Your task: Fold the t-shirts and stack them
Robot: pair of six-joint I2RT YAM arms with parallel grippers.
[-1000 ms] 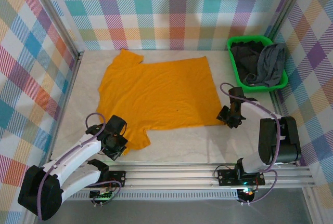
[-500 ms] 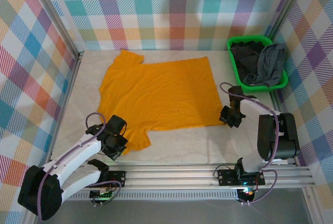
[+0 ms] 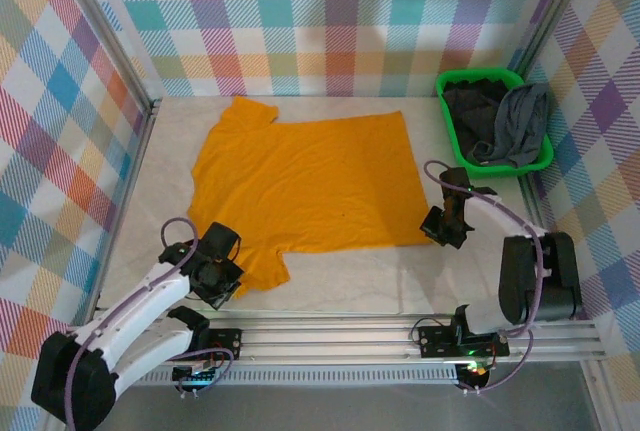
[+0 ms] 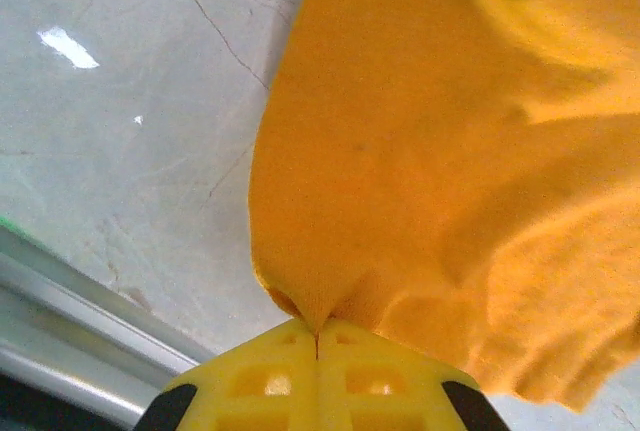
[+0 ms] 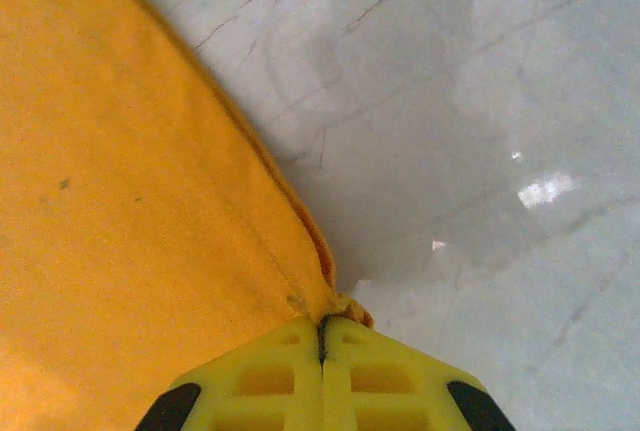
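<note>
From above, the mustard-orange cloth t-shirt [image 3: 300,181] lies spread flat across the middle of the pale marbled desk [image 3: 350,281], one sleeve pointing to the far left and the other trailing toward the near left. The left tool [image 3: 222,273] sits right on that near-left sleeve. Over on the other side, the right tool [image 3: 440,227] is down at the shirt's near-right corner. In the far right corner stands the bright green plastic basket [image 3: 510,168], and in it a mid-grey cloth t-shirt [image 3: 522,121] is draped over a near-black cloth t-shirt [image 3: 468,111], both crumpled.

Now the left wrist camera: the left tool [image 4: 317,346] has its yellow fingertips pressed together, and a pinch of the orange cloth [image 4: 430,151] rises straight out of the seam between them. The fabric bunches and wrinkles above the grip, with bare desk [image 4: 130,101] to the left and an aluminium rail [image 4: 60,301] along the lower-left edge.

And the right wrist camera: the right tool [image 5: 322,346] is closed too, fingertips meeting, clamped on the very corner of the shirt's hem. The orange cloth [image 5: 130,201] runs flat up the left side, its edge cutting diagonally across, and the glossy desk [image 5: 480,101] takes the right.
</note>
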